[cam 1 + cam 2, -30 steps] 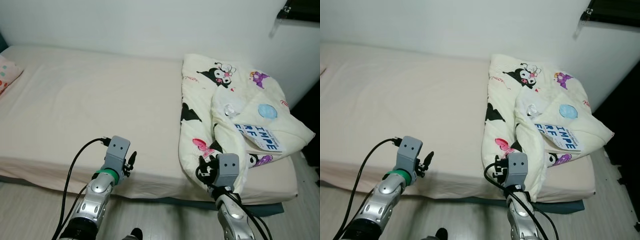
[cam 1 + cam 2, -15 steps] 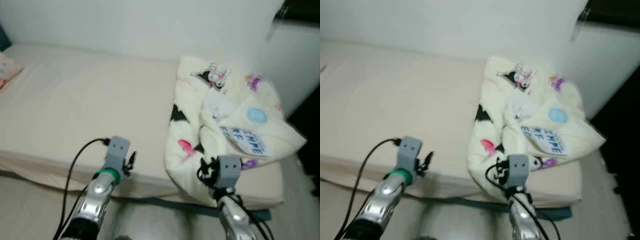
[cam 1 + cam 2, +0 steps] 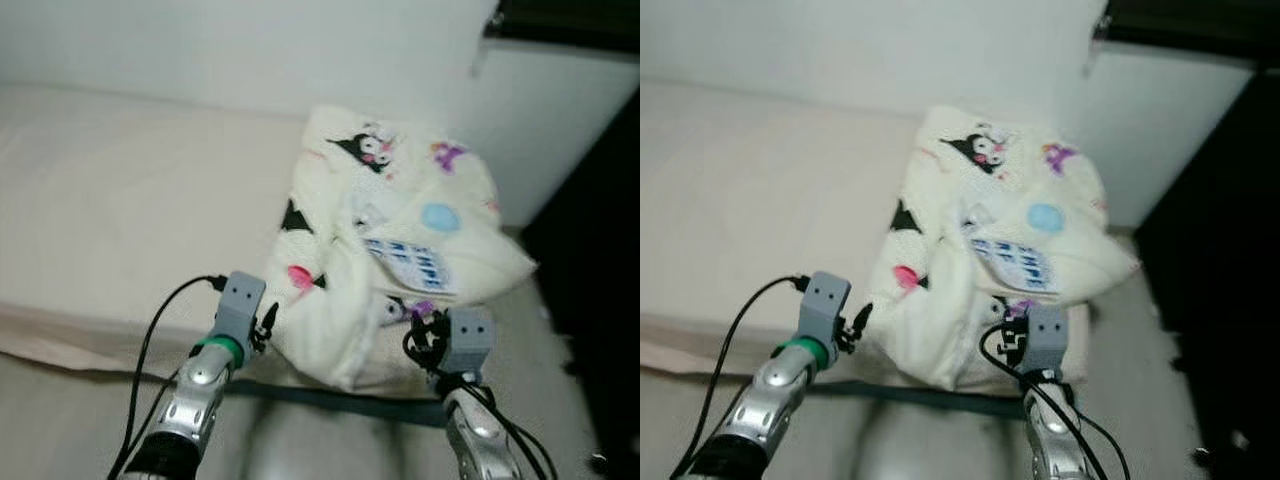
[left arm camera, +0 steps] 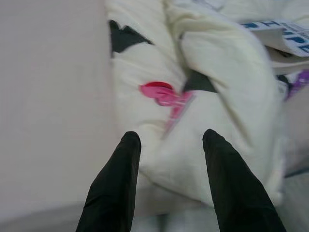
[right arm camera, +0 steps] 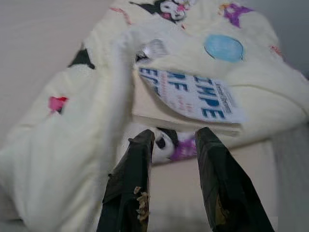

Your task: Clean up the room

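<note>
Both silver arms were raised in front of the robot, reaching toward the near edge of the bed (image 3: 120, 210). The left gripper (image 4: 169, 140) pointed at the near corner of the crumpled cream blanket (image 3: 390, 230), its two black fingers (image 4: 118, 181) spread apart with nothing between them; the tips hung just short of the fabric, close to a pink printed figure. The right gripper (image 5: 174, 137) was aimed at the blanket's lower fold, its fingers also parted and empty, with specks of pale fluff stuck on one of them.

The blanket lay bunched in a heap at the right end of the bed, on the pale mattress sheet, printed with dark cartoon characters, a purple one and a pink one. On top of the heap sat a flat white item with large blue letters (image 5: 193, 94), tilted and partly tucked under a fold, and beside it a round light-blue patch (image 5: 223, 47) on the fabric. The rest of the mattress to the left was bare sheet. A white wall (image 3: 250, 40) ran behind the bed, and a dark area stood at the far right past the bed's end. A black cable (image 3: 150, 330) looped along the left arm. The head views were somewhat blurred
</note>
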Motion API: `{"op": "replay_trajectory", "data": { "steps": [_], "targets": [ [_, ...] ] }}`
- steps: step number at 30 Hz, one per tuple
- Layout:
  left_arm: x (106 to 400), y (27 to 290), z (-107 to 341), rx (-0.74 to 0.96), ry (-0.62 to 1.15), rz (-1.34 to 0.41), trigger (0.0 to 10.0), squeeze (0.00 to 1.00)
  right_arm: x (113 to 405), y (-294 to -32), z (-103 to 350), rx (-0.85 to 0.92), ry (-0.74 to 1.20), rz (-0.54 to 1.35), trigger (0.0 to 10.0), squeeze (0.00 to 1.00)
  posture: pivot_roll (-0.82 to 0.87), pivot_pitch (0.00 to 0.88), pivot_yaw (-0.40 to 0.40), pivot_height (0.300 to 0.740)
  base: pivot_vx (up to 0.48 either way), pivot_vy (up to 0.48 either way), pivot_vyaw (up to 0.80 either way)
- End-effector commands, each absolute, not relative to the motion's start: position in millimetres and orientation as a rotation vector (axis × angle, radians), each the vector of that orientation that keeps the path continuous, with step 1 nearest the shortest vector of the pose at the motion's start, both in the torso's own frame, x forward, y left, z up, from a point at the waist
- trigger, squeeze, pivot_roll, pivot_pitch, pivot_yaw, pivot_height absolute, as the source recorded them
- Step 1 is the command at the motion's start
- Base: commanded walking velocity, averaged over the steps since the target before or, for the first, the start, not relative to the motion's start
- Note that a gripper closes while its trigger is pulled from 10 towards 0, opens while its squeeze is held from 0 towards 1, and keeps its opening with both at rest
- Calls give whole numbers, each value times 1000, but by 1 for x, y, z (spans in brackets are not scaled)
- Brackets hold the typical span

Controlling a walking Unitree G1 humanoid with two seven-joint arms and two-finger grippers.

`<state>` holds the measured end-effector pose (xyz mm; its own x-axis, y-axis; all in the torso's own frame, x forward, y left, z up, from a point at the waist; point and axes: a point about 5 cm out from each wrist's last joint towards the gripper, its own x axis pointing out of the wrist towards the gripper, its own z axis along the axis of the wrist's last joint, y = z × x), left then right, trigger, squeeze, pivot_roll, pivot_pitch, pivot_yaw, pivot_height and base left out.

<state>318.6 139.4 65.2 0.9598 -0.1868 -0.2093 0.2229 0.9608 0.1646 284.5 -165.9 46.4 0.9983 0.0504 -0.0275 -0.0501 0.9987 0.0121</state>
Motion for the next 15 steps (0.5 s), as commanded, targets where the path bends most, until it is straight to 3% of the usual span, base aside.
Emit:
{"op": "replay_trajectory", "data": {
  "steps": [1,15],
  "targets": [
    [314,140,58,189,219,-210,10000,0,279,-164,39,24,59,48,10000,0,18,91,11,740,0,-364,0],
    [315,140,56,165,237,-207,10000,0,278,-165,39,37,51,43,10000,0,14,91,13,740,0,-23,0]
  ]
}}
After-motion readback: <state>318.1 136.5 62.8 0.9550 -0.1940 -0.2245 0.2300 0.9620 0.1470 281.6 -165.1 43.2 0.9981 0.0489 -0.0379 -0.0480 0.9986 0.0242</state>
